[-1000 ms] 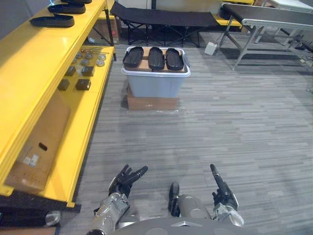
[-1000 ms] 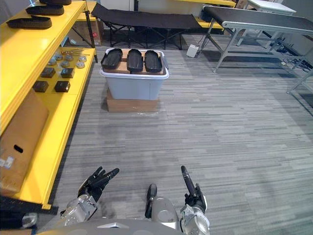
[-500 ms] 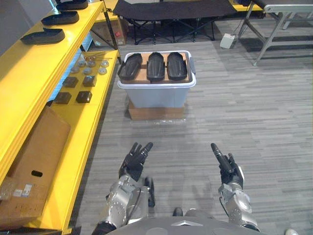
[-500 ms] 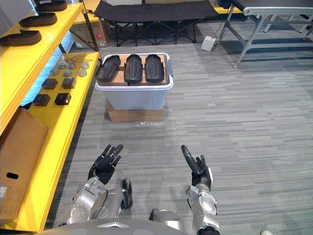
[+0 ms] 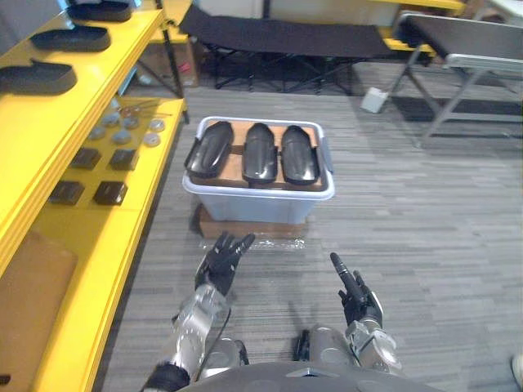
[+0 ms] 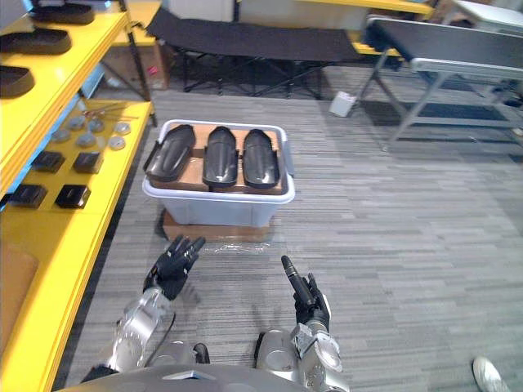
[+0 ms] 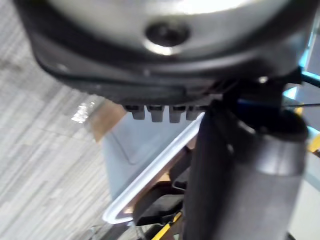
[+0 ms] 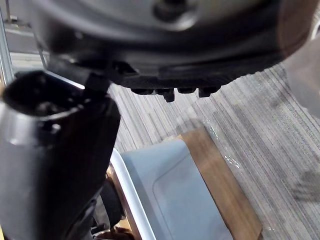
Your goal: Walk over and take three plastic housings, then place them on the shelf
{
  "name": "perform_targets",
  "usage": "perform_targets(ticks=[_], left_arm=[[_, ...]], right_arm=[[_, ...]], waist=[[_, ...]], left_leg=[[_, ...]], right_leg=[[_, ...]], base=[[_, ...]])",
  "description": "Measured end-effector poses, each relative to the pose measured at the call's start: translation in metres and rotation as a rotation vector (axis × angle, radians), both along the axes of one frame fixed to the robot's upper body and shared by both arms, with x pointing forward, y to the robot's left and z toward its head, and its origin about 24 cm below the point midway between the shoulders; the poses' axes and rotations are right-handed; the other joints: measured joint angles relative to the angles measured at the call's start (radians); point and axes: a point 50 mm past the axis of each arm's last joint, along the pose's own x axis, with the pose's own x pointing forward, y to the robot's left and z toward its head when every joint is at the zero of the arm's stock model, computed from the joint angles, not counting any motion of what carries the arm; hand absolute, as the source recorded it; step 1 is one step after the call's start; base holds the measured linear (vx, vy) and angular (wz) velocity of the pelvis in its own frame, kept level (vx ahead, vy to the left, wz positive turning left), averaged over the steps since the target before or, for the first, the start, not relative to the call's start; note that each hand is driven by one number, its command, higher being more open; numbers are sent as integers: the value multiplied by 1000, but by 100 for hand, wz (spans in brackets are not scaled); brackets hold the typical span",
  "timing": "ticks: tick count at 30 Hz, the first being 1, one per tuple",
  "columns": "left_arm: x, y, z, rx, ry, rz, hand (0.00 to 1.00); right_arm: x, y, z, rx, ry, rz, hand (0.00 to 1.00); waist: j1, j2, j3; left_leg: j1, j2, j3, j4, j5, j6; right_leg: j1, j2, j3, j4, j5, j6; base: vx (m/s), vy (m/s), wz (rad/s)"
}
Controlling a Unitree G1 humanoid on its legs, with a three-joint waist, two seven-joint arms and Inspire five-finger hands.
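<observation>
Facing the grey bin [image 5: 258,209] just ahead, I am judging this as the walk-up step: the three plastic housings [image 5: 260,153] are lying side by side across its top, untouched. My left hand [image 5: 221,263] and right hand [image 5: 353,290] are hovering near me, both spread wide and carrying nothing. Next I am planning to step nearer and reach for the closest housing; the yellow shelf [image 5: 41,122] is waiting at left.

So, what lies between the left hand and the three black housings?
In the left eye view, beyond the left hand: a strip of floor, the cardboard base, then the grey bin's near wall. The housings lie on top.
</observation>
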Motion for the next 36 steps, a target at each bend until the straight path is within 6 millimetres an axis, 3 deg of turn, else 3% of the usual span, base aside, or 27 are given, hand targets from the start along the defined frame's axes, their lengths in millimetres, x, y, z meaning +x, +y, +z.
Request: perform_targets(ticks=[1,2,3,4,5,8,9,11,12,14,16,18,19,24,28,31,33,36], left_arm=[[0,3,0,11,1,-1,100],[-3,10,-2,34,14,0,100],[-6,17,-5,55,31,3,100],[-7,21,-6,67,35,3,100],[-8,22,-9,70,53,13,100],[-19,9,-17,12,89,30,100],[-19,6,-17,3,90,31,100],[-21,-5,-18,-39,97,35,100],[-21,-7,-18,-45,98,33,100],[-17,-9,-14,-57,83,21,100],[-13,-10,-8,-63,48,12,100],[-13,-13,-6,-64,40,1,100],[-13,-16,-6,-65,46,-13,100],[-17,-6,-8,63,72,-135,100],[-39,-2,-20,110,148,-188,100],[-45,3,-23,125,174,-195,100],[-49,5,-27,155,192,-213,100],[-60,4,-36,176,234,-258,100]], right_arm=[[-1,1,0,3,0,3,100],[-4,2,-1,10,2,6,100],[-8,3,-3,16,7,7,100],[-10,4,-3,21,10,6,100],[-8,-2,-2,7,5,0,100],[5,-23,10,-48,-53,-25,100],[7,-24,12,-50,-60,-34,100],[0,-32,11,-61,-42,-77,100],[-2,-34,11,-67,-38,-90,100],[3,-45,20,-103,-74,-167,100],[11,-58,31,-181,-101,-211,100],[16,-73,41,-276,-109,-237,100],[19,-81,48,-344,-116,-223,100],[57,-96,78,-472,-207,-202,100],[77,-99,93,-561,-225,-127,100],[90,-99,101,-656,-200,-36,100],[112,-100,116,-683,-204,7,100],[129,-101,128,-706,-195,41,100]], waist=[[0,-5,-2],[0,-21,-6],[0,-49,-22],[1,-79,-36],[-3,-67,-37],[-13,41,-46],[-22,45,-42],[-23,34,-25],[-22,24,-18],[-24,23,-16],[-24,30,-9],[-22,39,-7],[-18,60,-9],[-18,8,6],[-14,8,6],[13,9,7],[20,15,13],[35,26,31]], left_leg=[[13,2,-9,3,-10,-16],[38,4,-16,2,-33,-45],[52,-3,-32,10,-66,-69],[49,-14,-44,24,-83,-81],[45,5,-71,66,-125,-106],[36,126,-71,107,-147,-157],[15,136,-77,151,-131,-152],[-78,176,-87,412,-11,-133],[-91,186,-85,447,-23,-134],[-107,178,-52,317,-74,-139],[-113,137,-62,107,-55,-141],[-111,105,-83,-31,43,-136],[-109,104,-89,-45,126,-141],[-106,11,-45,-69,121,-86],[-94,-20,-42,-69,110,-68],[-134,-22,-63,-47,100,-62],[-198,-21,-90,-6,99,-61],[-206,-20,-98,16,97,-57]], right_leg=[[3,0,32,-56,38,6],[12,0,74,-108,123,15],[12,0,99,-112,198,7],[14,-1,106,-110,221,1],[10,25,116,-71,273,-26],[17,129,75,-89,218,-77],[29,133,63,-96,212,-86],[136,147,49,-157,197,-113],[163,147,47,-171,193,-119],[222,142,43,-209,194,-120],[240,125,45,-219,194,-111],[242,106,56,-214,178,-85],[242,109,67,-208,168,-70],[225,9,94,-222,174,4],[249,-16,62,-242,187,25],[229,-18,22,-240,188,25],[196,-16,-4,-235,190,26],[200,-15,-15,-235,198,28]], base=[[353,-175,58],[341,-261,50],[351,-311,51],[435,-458,54],[366,-389,30],[300,-247,-5],[344,-261,19],[302,-246,22],[276,-164,9],[251,-91,-5],[212,32,-9],[158,106,-18],[146,209,-35],[139,214,-17],[79,94,4],[-27,3,19],[-78,-6,32],[-106,17,14]])
